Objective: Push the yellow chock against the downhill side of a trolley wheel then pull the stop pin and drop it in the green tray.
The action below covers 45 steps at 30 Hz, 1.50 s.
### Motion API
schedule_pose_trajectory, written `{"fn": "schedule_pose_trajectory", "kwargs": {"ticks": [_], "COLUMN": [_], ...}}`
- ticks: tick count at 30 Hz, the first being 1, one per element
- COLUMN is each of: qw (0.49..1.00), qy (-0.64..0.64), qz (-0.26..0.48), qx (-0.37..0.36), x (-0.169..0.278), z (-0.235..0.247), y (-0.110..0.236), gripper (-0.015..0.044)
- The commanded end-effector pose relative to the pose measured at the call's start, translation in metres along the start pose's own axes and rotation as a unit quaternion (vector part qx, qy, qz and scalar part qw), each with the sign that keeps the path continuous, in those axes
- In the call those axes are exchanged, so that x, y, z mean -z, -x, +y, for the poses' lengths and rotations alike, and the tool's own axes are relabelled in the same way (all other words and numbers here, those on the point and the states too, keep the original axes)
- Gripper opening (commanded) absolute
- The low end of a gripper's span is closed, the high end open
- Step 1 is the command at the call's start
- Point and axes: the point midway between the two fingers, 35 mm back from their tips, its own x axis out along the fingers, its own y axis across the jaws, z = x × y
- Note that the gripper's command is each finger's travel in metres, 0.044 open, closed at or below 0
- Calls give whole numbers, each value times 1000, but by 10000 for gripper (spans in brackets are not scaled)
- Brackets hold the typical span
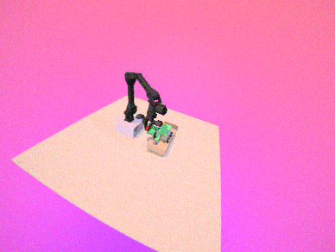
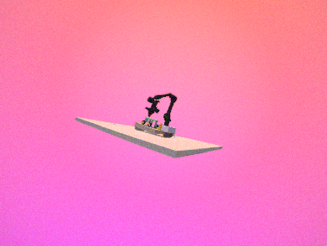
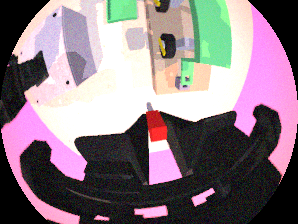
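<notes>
Claw (image 1: 148, 126) (image 2: 150, 114) (image 3: 152, 116) is closed on the pin (image 1: 147, 128) (image 3: 156, 127), red head between the fingers, grey shank poking out past the tips. Pin is up off the ramp (image 1: 157, 149) (image 2: 142, 127) (image 3: 202, 82) and out at its end, so I read the pull as done and this as the carry to the tray (image 1: 152, 131) (image 3: 121, 10). Tray sits beside the ramp, on the arm-base side. Trolley (image 1: 163, 130) (image 2: 152, 120) (image 3: 212, 35) is on the ramp. Something orange by its far end looks like the chock (image 2: 160, 126), too small to confirm wheel contact. For the carry: stay high, swing around the trolley rather than over it, keep squeeze constant, no wrist snap. Shank could clip the trolley or tray wall if we go low. Get the whole pin inside the rim, lower a bit, then open; a high drop may bounce it out. Back off straight up, away from the trolley. Pose: arm (image 1: 130, 78) (image 2: 173, 98) goes up from its base, elbow high, forearm angled down and out, wrist folded so the claw points down toward the counter (image 1: 108, 173) (image 2: 118, 131), above the pin end of the ramp
</notes>
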Motion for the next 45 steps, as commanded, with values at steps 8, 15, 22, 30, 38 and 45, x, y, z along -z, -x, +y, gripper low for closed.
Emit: {"fn": "schedule_pose_trajectory", "kwargs": {"ticks": [8, 15, 22, 30, 38, 45], "qw": [1000, 1000, 1000, 1000, 1000, 1000], "qy": [0, 0, 0, 0, 0, 0], "qz": [-2, -3, -5, -6, -8, -9], "qx": [-5, -4, -4, -5, -5, -5], "x": [-37, -61, -84, -112, -139, -166], "z": [-1, -3, -4, -4, -2, 0], "y": [5, 9, 13, 17, 20, 23], "gripper": [0, 0, 0, 0, 0, 0]}}
